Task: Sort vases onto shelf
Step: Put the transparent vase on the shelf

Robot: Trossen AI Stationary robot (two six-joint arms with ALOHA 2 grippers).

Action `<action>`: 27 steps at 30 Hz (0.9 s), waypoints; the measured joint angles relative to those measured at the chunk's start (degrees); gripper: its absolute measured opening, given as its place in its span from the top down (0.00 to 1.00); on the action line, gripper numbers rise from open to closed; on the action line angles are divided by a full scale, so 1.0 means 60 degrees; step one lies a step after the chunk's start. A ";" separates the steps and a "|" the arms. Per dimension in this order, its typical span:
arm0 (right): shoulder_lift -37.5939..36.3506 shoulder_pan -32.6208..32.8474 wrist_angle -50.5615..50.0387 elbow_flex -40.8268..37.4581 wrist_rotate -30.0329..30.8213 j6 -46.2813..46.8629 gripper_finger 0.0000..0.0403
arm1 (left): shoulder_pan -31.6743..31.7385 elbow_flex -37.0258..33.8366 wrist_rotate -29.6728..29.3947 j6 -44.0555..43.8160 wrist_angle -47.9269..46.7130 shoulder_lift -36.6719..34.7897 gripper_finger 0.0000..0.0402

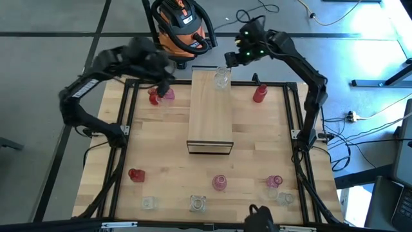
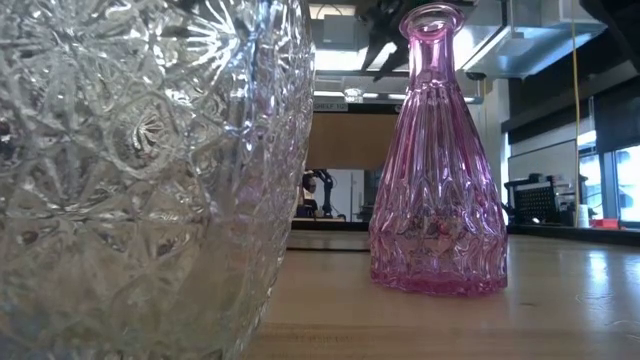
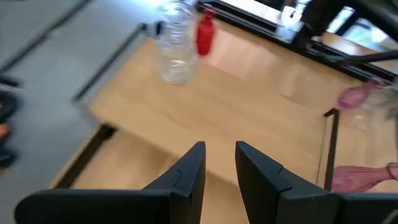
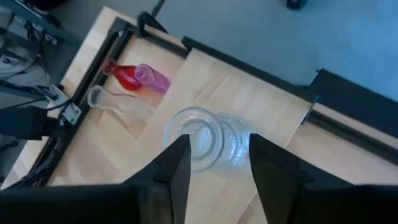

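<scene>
Wooden tabletop (image 1: 161,161) fills the high view; a clear vase (image 1: 222,78) stands at the shelf's (image 1: 210,113) upper end, below the right gripper (image 1: 230,59). Low view: a pink vase (image 2: 437,170), sharply ribbed, beside a cut-off clear one (image 2: 140,170). Wrist views: left gripper (image 3: 219,163) parted, empty; right gripper's fingers (image 4: 174,165) parted above the vase, not touching.

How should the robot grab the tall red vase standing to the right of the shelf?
Best guess: pinch the red vase around its narrow neck, coming straight down from above. It stands upright, alone on the tabletop beside the shelf, so nothing blocks the top, and the slim neck fits between fingers better than the wider body. The right gripper is nearest.
</scene>
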 joint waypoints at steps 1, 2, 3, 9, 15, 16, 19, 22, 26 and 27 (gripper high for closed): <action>-0.0105 0.0052 -0.0004 0.0006 0.0051 -0.0034 0.64 | 0.0090 -0.0311 0.0359 0.0061 0.0413 0.0131 0.80; -0.0193 0.0105 -0.0057 0.0006 0.0185 -0.0126 0.64 | 0.0193 -0.0616 0.0709 0.0081 0.0821 0.0282 0.80; -0.0271 0.0180 -0.0164 0.0006 0.0363 -0.0194 0.64 | 0.0311 -0.0909 0.0996 0.0079 0.1218 0.0443 0.80; -0.0402 0.0676 -0.1255 -0.0011 0.2108 -0.0210 0.64 | 0.1032 -0.1846 0.1433 0.0002 0.2786 0.1585 0.80; -0.0401 0.1183 -0.1314 -0.0944 0.2522 -0.0040 0.64 | 0.1268 -0.1857 0.2823 -0.0432 0.4094 0.2604 0.80; -0.0401 0.1208 -0.1241 -0.1184 0.2564 0.0076 0.64 | 0.1268 -0.1857 0.2871 -0.0555 0.4273 0.2764 0.80; -0.0399 0.1263 -0.0959 -0.1880 0.2725 0.0333 0.64 | 0.1264 -0.1857 0.2889 -0.0906 0.4816 0.3189 0.80; -0.0398 0.1246 -0.0446 -0.2505 0.2722 0.0567 0.64 | 0.1264 -0.1857 0.2895 -0.1273 0.5403 0.3550 0.80; -0.0398 0.1241 0.0041 -0.2898 0.2418 0.0589 0.64 | 0.1264 -0.1857 0.2786 -0.1605 0.5938 0.3899 0.80; -0.0398 0.1241 0.0118 -0.2933 0.2412 0.0589 0.64 | 0.1264 -0.1857 0.2699 -0.1611 0.6017 0.3931 0.80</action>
